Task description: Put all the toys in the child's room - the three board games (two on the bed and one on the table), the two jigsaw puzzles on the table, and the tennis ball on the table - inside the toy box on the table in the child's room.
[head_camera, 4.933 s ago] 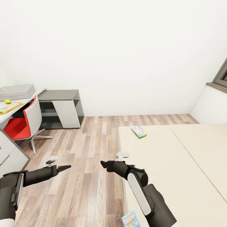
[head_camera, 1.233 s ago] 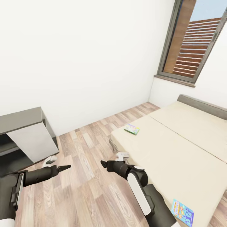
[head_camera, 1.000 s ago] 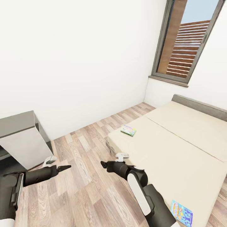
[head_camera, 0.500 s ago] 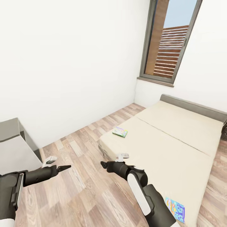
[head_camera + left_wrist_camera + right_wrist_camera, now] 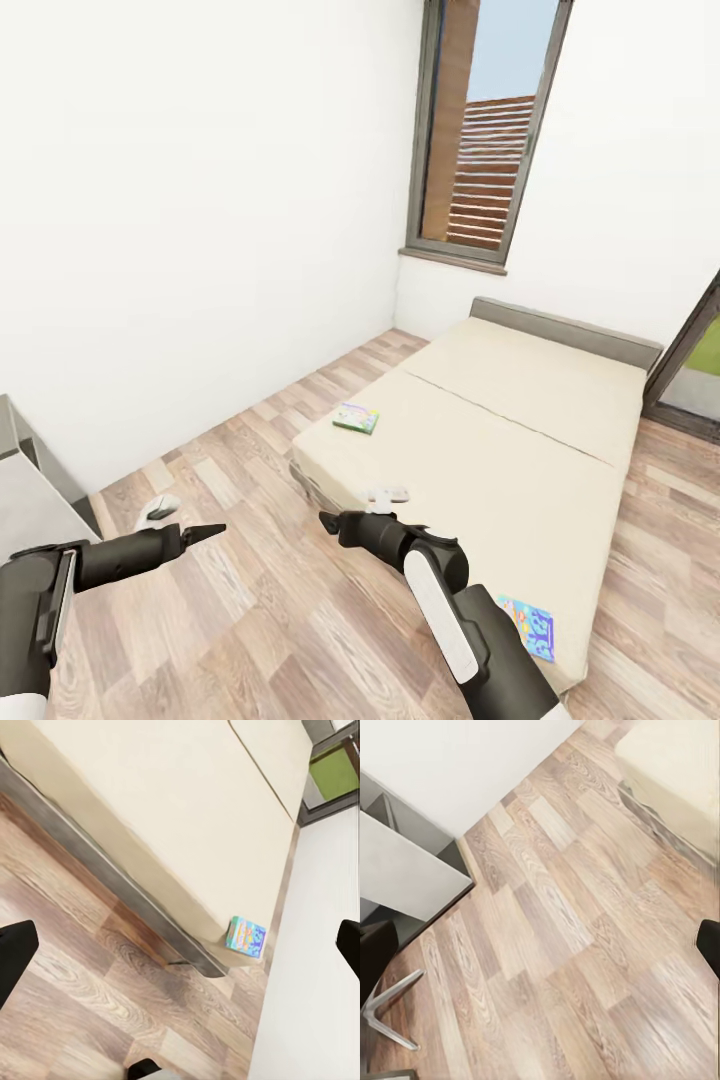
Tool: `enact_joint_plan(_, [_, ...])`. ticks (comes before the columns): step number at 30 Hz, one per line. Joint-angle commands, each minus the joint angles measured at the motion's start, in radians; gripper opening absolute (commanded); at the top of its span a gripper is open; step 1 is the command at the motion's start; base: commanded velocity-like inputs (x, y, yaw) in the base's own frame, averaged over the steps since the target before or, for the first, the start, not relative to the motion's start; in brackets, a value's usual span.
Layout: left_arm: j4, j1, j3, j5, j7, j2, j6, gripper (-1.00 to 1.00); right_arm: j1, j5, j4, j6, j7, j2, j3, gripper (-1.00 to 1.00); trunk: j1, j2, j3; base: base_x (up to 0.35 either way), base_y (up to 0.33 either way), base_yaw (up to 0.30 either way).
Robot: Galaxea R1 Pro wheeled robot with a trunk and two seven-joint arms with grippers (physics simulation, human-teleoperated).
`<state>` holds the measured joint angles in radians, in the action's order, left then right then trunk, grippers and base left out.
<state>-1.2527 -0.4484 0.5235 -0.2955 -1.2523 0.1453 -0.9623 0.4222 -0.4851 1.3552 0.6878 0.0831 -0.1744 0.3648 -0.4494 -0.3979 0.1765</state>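
The head view looks across a white-walled room with a wood-plank floor [image 5: 280, 600] toward a low double bed with a beige mattress [image 5: 500, 450], a dark grey frame and a short grey headboard [image 5: 565, 333]. A tall dark-framed window [image 5: 485, 130] stands in the corner behind it.

Two board games lie on the mattress, well apart. The flat green-edged, white-topped box [image 5: 356, 418] sits near the mattress corner closest to the white wall. The small flat blue box [image 5: 527, 627] sits near the foot corner just beside the right arm — in the left wrist view the same blue box [image 5: 247, 936] rests at the very corner of the mattress, above the floor.

Both arms reach forward over the floor, empty. The left tool [image 5: 205, 533] has its fingers spread wide apart, each at an opposite edge of the left wrist view. The right tool [image 5: 332, 520] is likewise spread, with nothing between its fingers; its wrist view looks down on plank floor and a dark grey unit with a white panel [image 5: 405, 870]
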Motion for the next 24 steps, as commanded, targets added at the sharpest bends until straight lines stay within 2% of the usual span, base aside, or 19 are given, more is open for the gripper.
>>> enact_joint_plan(1, [-0.001,-0.001,0.002,-0.010,-0.010,0.000,-0.009,1.00,0.001,-0.010,0.001,0.003,0.009,0.000,0.001,1.00,-0.001,-0.002,0.001,-0.016,0.011,-0.222])
enact_joint_plan(24, [-0.001,-0.001,0.002,-0.010,-0.010,0.000,-0.008,1.00,0.001,-0.006,-0.019,-0.004,0.009,0.000,0.001,1.00,-0.001,-0.002,-0.026,-0.002,0.001,-0.222])
